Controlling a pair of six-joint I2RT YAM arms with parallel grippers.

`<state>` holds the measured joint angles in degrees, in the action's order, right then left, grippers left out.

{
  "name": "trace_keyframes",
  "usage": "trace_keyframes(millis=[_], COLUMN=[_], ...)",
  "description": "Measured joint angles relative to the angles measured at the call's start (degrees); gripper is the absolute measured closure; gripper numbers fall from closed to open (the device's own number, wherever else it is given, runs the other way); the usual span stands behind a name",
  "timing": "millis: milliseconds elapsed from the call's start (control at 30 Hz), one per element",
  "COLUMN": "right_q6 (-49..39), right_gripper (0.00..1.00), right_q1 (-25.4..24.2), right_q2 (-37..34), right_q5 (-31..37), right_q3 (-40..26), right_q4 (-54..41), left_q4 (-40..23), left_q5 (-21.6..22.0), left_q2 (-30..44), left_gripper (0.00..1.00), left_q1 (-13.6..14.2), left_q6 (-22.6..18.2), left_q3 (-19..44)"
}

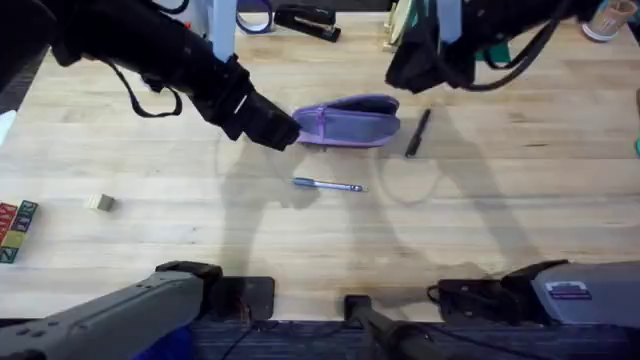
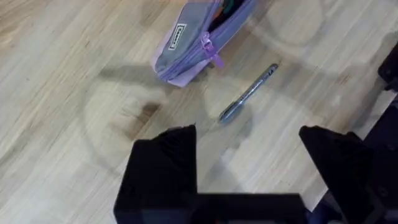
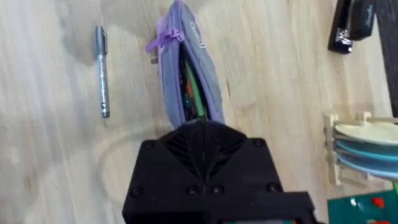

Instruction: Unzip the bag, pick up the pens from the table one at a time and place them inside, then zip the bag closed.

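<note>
The lavender bag (image 1: 350, 120) lies on the table (image 1: 500, 210) behind its middle, its zipper open and green and red items showing inside (image 3: 189, 93). A silvery pen (image 1: 328, 185) rests just in front of it, and a black pen (image 1: 417, 132) lies off the bag's right end. My left gripper (image 2: 249, 155) hovers open by the bag's (image 2: 186, 46) left end. My right gripper (image 3: 199, 134) hangs above the bag's right end, fingers shut together with nothing seen between them. The silvery pen (image 3: 102, 71) lies beside the bag.
A black stapler (image 1: 310, 22) and a purple item (image 1: 255, 18) sit at the far edge. A rack with plates (image 3: 357, 146) stands at the back right. A small wooden block (image 1: 98, 202) and coloured blocks (image 1: 15, 230) lie at the left.
</note>
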<state>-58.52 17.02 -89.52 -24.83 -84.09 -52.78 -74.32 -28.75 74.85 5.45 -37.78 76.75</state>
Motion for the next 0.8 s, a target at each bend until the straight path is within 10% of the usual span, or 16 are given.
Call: trace_keyframes(millis=[800], right_q6=[1.13], right_gripper=[0.973], right_q1=[1.3], right_q2=[0.0], right_q5=[8.21], right_q3=[-7.35], right_q4=[-10.66], left_q4=[0.0], left_q5=[0.0], left_q2=[0.0], left_gripper=[0.006], left_q1=[0.0], left_q6=[-0.02], left_q3=[0.0])
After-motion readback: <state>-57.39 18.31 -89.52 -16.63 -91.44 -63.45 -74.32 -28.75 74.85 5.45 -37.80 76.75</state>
